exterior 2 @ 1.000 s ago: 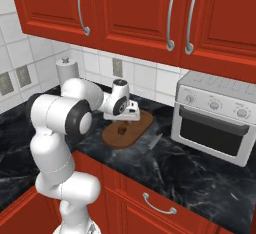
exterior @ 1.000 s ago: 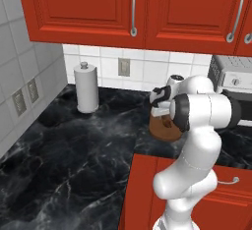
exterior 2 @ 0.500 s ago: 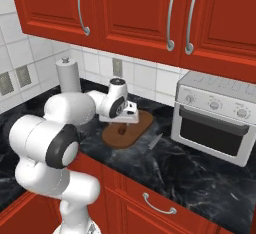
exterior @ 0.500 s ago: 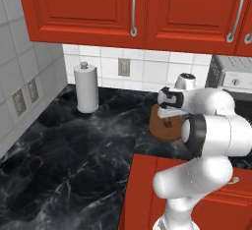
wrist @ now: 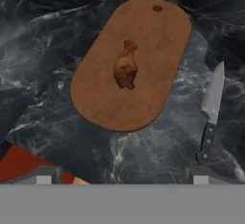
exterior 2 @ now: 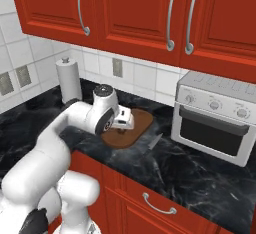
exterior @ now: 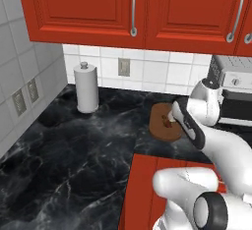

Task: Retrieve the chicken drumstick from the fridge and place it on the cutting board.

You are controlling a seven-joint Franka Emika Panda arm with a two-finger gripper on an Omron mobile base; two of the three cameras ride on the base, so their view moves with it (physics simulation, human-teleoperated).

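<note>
The small reddish-brown chicken drumstick (wrist: 126, 70) lay on the oblong brown wooden cutting board (wrist: 158, 31) below the empty, wide-spread tool (exterior 2: 121, 126), a black-handled knife (wrist: 210, 115) beside it.

You saw a reddish-brown drumstick (wrist: 126, 70), plain brown board (wrist: 143, 36), black white-veined marble counter (exterior: 74, 160), red cabinets (exterior: 88, 8).

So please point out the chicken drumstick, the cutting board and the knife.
chicken drumstick (wrist: 126, 69), hand view, on its meaty middle.
cutting board (wrist: 155, 41), hand view, on bare wood beside the drumstick.
knife (wrist: 213, 92), hand view, on the blade.
</note>
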